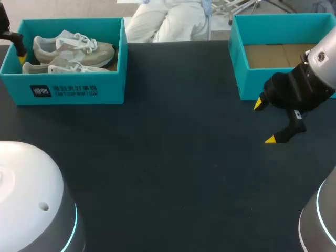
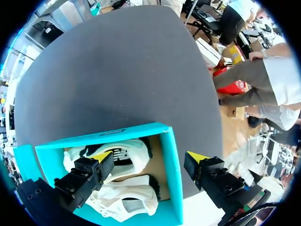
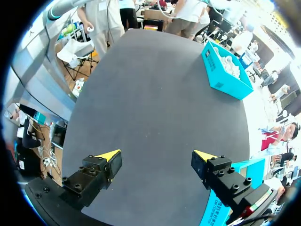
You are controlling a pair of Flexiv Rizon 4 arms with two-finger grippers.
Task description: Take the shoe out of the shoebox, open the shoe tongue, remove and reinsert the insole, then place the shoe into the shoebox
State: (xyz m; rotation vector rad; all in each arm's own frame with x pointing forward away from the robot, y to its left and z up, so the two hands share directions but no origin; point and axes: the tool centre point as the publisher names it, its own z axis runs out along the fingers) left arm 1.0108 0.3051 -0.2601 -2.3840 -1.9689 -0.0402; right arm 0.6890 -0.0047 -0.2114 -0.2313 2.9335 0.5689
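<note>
1. Dark, matte table (image 1: 173,157) fills most of the head view and carries both boxes.
2. Teal shoebox (image 1: 68,92) sits at the upper left of the head view, lid off, its printed long side facing the bottom of the frame. In the right wrist view it shows far ahead of my right fingers, across the table (image 3: 225,70).
3. A second teal box (image 1: 247,84) stands at the upper right of the head view, well apart from the shoebox. Its bare brown cardboard floor shows inside.
4. Two pale shoes lie on their sides in the shoebox, one behind the other. The rear shoe (image 1: 73,48) has its white laces showing, and the front shoe (image 1: 63,68) lies against the printed wall. The left wrist view shows them from above as white shapes with dark openings (image 2: 122,160).
5. My right fingers (image 1: 286,134) hang over the table at the right of the head view, just in front of the second box. They are spread wide with only table between them (image 3: 99,172).
6. My left fingers (image 1: 20,50) are at the far upper left of the head view, at the end of the shoebox. They are spread wide and hold nothing. One finger is over the shoes (image 2: 87,176) and the other is outside the box's end wall.
</note>
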